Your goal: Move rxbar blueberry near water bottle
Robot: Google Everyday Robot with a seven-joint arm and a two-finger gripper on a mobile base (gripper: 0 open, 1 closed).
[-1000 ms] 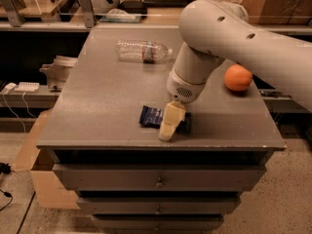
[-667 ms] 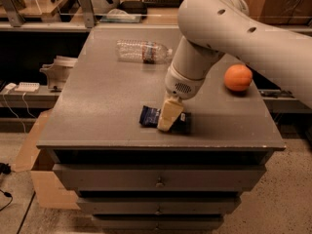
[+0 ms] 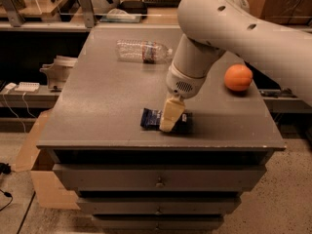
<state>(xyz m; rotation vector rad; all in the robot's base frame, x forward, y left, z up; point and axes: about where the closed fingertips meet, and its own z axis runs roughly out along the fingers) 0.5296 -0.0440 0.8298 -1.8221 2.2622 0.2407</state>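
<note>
Three things lie on the grey tabletop (image 3: 97, 106), which tops a cabinet with drawers (image 3: 158, 177) in its front. Off the tabletop's left side, a cardboard box (image 3: 29, 150) stands on the floor against the cabinet, and a white power strip (image 3: 27, 87) sits on a low shelf above it.

Furthest left on the tabletop, and towards the back, is the water bottle (image 3: 144, 50). It lies on its side, clear and crinkled, with a dark label band and its cap pointing right. The rxbar blueberry (image 3: 150, 118) lies flat near the front edge, well apart from the bottle and a little to its right. Its dark blue wrapper shows on the left, with a darker strip on the right.

The gripper (image 3: 168, 123) is down on the middle of the bar, its cream-coloured end covering the wrapper's centre and reaching towards the front edge. I cannot tell from this view whether the gripper is open, closed, or holding the bar.

The robot's pale arm (image 3: 229, 28) reaches in from the upper right and bends down to the gripper. Right of it, an orange (image 3: 238, 77) rests near the tabletop's right edge, well apart from the bar and the bottle.
</note>
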